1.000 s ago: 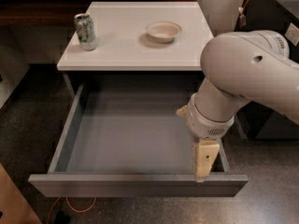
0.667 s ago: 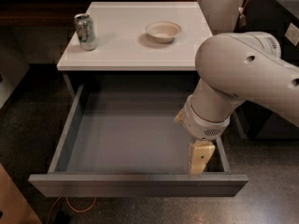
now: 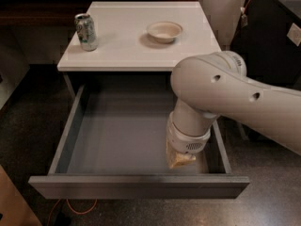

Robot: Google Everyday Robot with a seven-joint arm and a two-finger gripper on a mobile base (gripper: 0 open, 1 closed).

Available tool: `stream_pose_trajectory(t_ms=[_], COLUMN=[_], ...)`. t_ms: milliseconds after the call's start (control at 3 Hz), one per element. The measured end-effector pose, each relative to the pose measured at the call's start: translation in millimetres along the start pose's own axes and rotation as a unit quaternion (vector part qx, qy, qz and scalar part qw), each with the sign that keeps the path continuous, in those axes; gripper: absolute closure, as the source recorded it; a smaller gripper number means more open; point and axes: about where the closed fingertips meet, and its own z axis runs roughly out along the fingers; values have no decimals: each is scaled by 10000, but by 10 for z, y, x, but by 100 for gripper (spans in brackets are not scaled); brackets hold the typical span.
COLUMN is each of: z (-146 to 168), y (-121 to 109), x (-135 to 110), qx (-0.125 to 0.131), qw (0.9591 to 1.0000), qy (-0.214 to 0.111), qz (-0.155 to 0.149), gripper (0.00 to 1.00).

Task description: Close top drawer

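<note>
We find the top drawer (image 3: 117, 186) drawn far out from beneath the front edge of the white counter (image 3: 127, 48), its plain grey front panel well clear of that edge. The gripper (image 3: 181, 159) sits down inside the drawer, near its front right corner, just behind the front panel and beside the right wall. Only its tan tip shows below the wrist; it is about a third open and closing, but we cannot tell whether it holds anything, or whether it touches the drawer floor. The white arm (image 3: 225, 98) reaches in from the right, past the counter's front right corner. On the counter, a can (image 3: 86, 31) stands upright near the front left corner, and a shallow bowl (image 3: 164, 31) sits well apart from it, right of centre.
</note>
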Motion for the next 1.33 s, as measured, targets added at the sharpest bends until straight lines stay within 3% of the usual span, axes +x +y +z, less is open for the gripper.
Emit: stream_pose_trajectory(t_ms=[333, 667, 1333], z=[257, 462, 677], y=[89, 201, 357], x=[-168, -338, -609], qx=[-159, -296, -345], qw=[9997, 9988, 9961], qy=[86, 137, 285], qz=[-187, -378, -761], gripper=[87, 100, 100])
